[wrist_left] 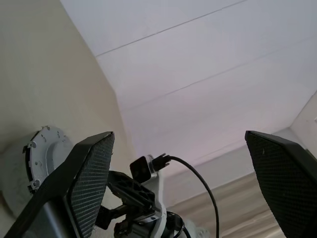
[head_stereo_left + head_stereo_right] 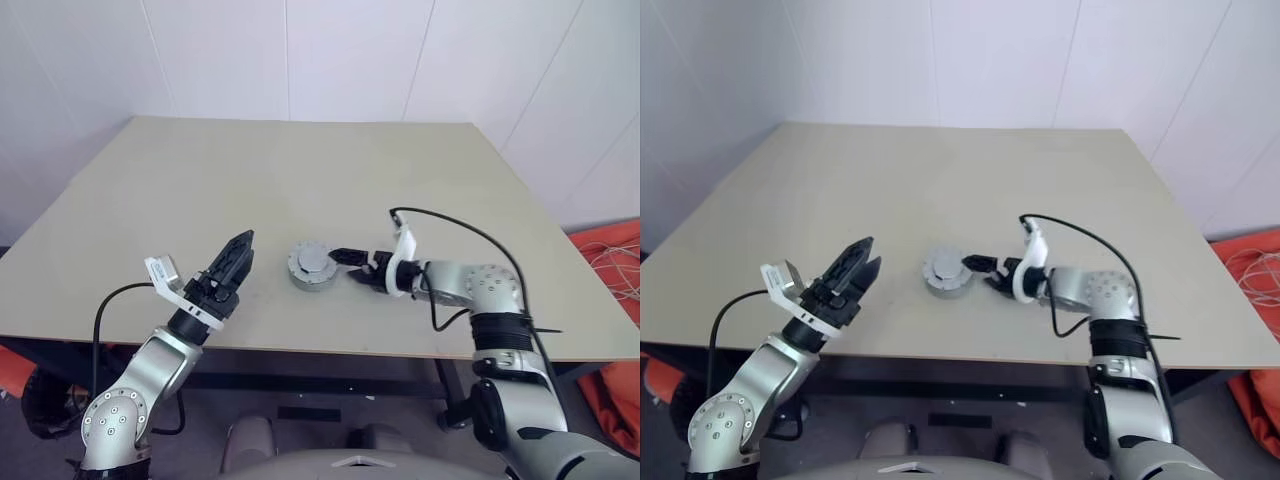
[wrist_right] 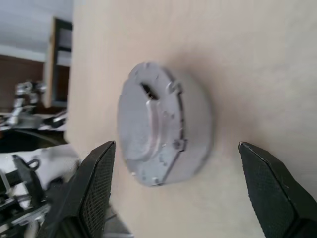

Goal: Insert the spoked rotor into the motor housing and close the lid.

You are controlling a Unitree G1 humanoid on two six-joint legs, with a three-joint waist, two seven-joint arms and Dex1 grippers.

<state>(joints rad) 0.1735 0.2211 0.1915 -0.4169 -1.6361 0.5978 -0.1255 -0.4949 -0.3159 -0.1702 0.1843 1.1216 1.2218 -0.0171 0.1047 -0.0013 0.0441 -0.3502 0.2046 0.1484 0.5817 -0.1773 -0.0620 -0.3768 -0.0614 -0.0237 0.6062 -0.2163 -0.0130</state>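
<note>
Motor housing w/ lid on is sitting on the beige matte table, near the front edge, roughly centre. It's a short round grey cylinder; the dull metal-look top is showing a raised central hub, small studs round the rim and a dark slot. Right gripper is lying low just beside the housing on its right, black mesh-textured fingers spread wide, gripping nothing, tips pointing at the housing but not touching. Left gripper is hovering left of the housing, apart from it, tilted up, jaws also gaping, empty.
</note>
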